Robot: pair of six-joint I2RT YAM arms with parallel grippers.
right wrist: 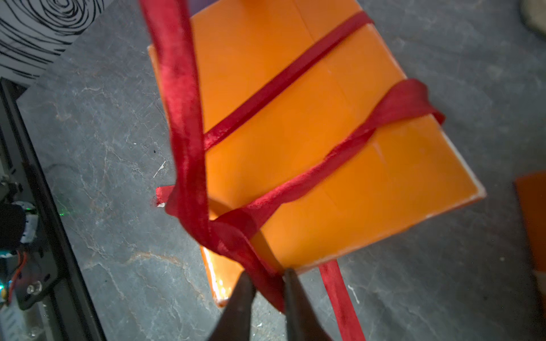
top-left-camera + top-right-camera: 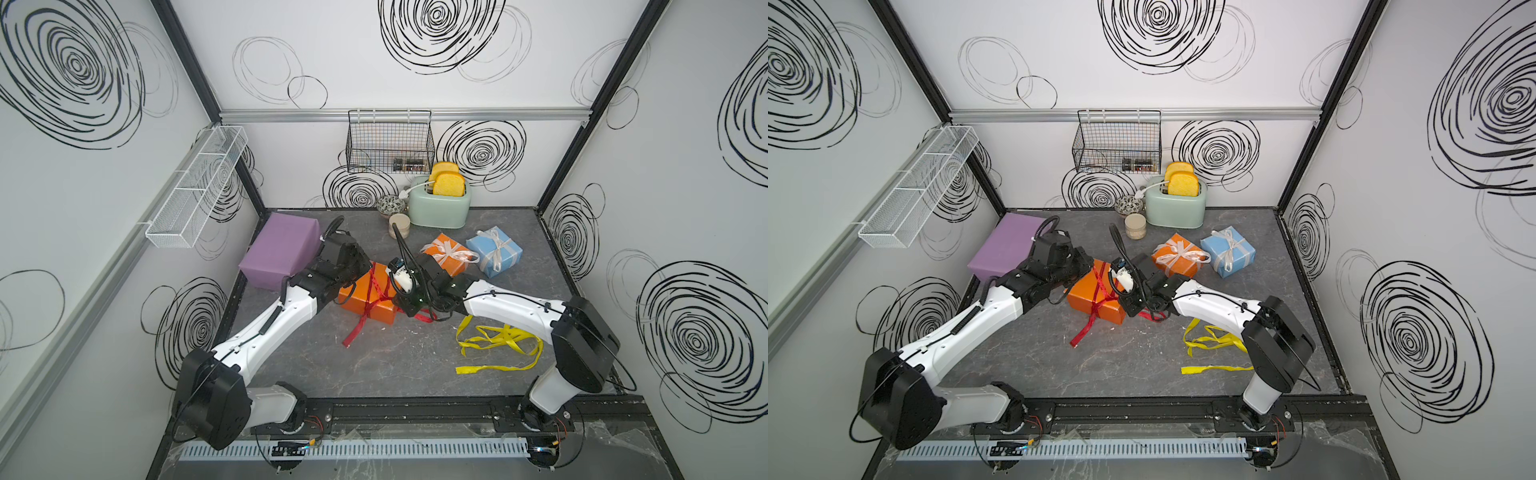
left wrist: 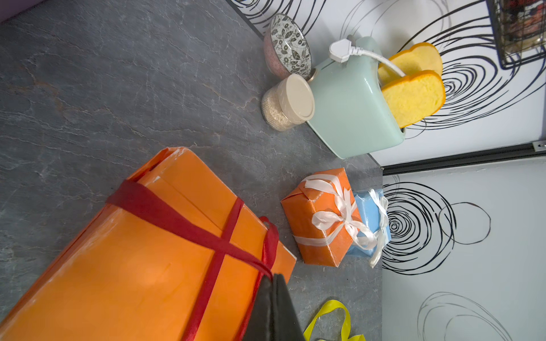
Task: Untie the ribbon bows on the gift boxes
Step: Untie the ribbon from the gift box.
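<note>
**Grey slate tabletop (image 2: 395,365): one ribbon held from two sides**

From left: the lilac box (image 2: 282,249) stands bare in the far corner. The left gripper (image 3: 273,280) is closed on the dark red ribbon (image 3: 177,220), which crosses the medium orange box (image 2: 357,295) mid-table. The right gripper (image 1: 266,273) pinches the same ribbon (tails trail onto the table). Farther right, the small orange cube (image 2: 446,266) and light-blue cube (image 2: 505,253) carry tied white bows (image 2: 446,249). The yellow ribbon (image 2: 498,340) lies loose.

The left arm (image 2: 270,324) and the right arm (image 2: 511,309) have white shells, black joint housings and black ribbed cables. The right gripper (image 1: 267,273) has dark pointed fingers (image 1: 236,307).
</note>
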